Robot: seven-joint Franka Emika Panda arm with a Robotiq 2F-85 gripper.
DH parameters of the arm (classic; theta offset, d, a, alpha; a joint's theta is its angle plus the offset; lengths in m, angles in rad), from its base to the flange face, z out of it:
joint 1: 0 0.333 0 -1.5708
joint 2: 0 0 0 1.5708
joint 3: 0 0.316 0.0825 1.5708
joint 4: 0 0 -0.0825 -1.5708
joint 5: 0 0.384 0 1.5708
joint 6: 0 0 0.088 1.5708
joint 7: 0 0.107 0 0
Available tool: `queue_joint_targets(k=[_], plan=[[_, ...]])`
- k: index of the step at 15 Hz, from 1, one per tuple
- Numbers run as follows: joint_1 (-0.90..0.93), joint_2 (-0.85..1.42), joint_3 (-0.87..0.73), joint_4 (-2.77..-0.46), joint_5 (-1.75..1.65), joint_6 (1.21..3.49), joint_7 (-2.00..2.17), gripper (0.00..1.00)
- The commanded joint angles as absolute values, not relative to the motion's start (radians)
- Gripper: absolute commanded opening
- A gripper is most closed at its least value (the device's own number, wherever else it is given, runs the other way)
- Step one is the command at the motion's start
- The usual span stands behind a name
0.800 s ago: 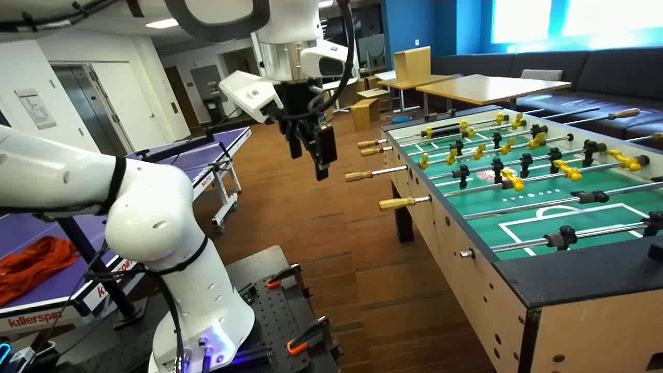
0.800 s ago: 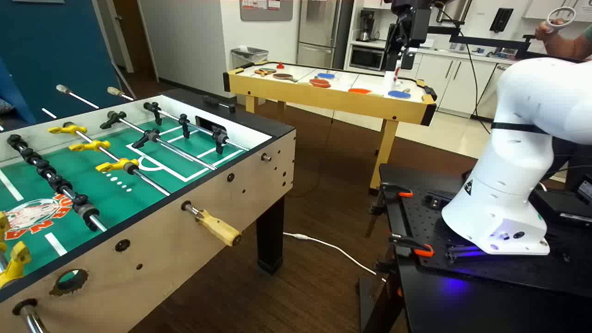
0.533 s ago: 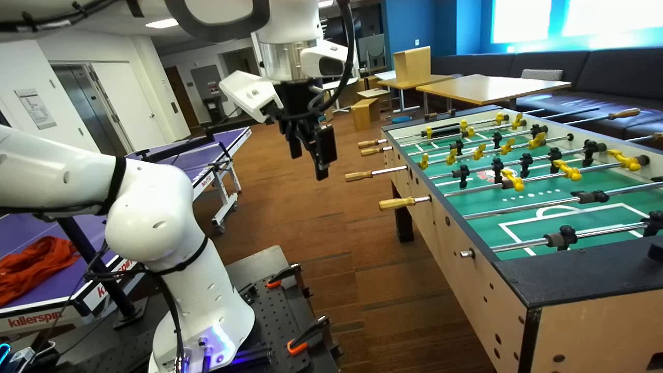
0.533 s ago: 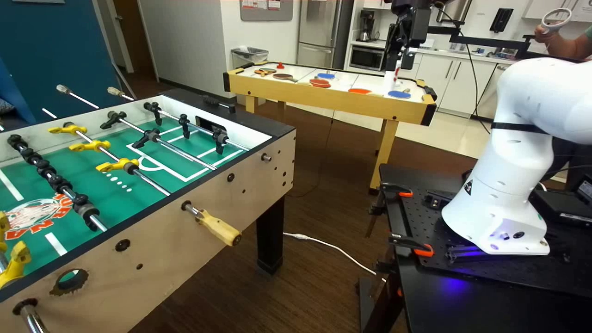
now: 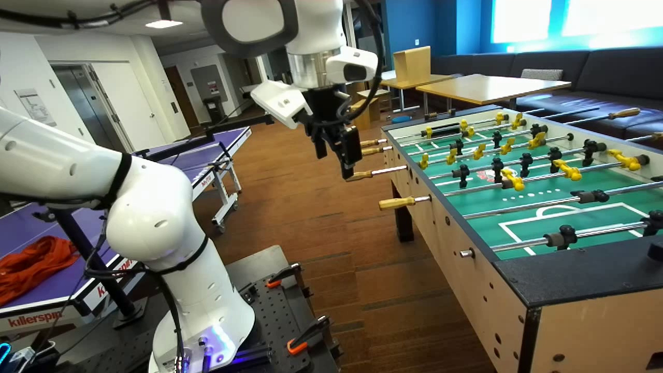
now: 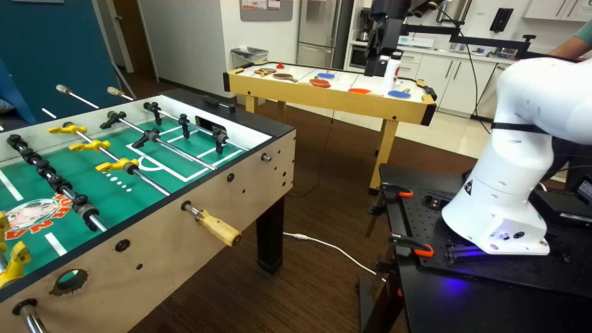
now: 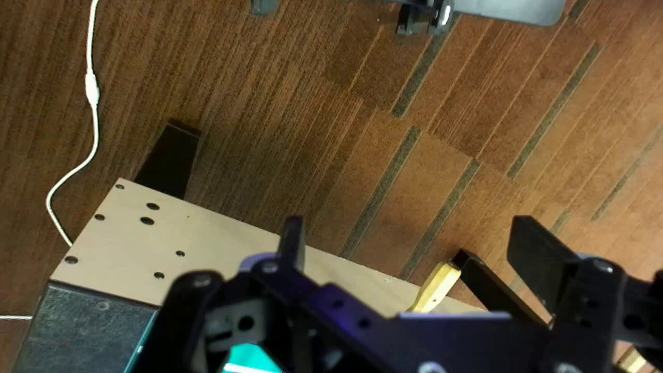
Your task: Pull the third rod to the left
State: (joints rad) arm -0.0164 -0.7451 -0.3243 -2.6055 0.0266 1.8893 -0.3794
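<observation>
A foosball table (image 5: 434,220) has metal rods with wooden handles; it also shows in an exterior view (image 6: 194,245) and the wrist view (image 7: 228,241). Counting from its near end, the third rod ends in a pale wooden handle (image 5: 397,203), which also shows in an exterior view (image 6: 219,227). A wooden handle (image 7: 436,286), apparently the same one, shows in the wrist view between my fingers, partly hidden by the gripper body. My gripper (image 5: 335,161) is open and empty, above and apart from that handle. Its spread fingers (image 7: 408,228) show in the wrist view.
Farther wooden handles (image 5: 359,176) stick out from the table side, one partly behind my fingers. A game table with paddles and a white bottle (image 6: 391,76) stands behind. Orange-tipped clamps (image 5: 305,335) sit on the robot's base edge. A purple ping-pong table (image 5: 222,140) stands behind the arm.
The arm and gripper have moved toward the foosball table, rightward in an exterior view and leftward in an exterior view. The rods have not moved. The person's hand-held controller has left view.
</observation>
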Motion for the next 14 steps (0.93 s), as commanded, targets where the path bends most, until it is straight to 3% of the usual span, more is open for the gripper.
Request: queue_joint_targets(k=[1, 8, 14], plan=[[0.021, -0.516, -0.275, -2.558, 0.097, 2.065, -0.338, 1.0], [0.099, -0.096, -0.149, -2.421, 0.307, 2.388, -0.28, 1.0], [0.075, 0.196, -0.014, -2.247, 0.415, 2.515, -0.211, 1.0]])
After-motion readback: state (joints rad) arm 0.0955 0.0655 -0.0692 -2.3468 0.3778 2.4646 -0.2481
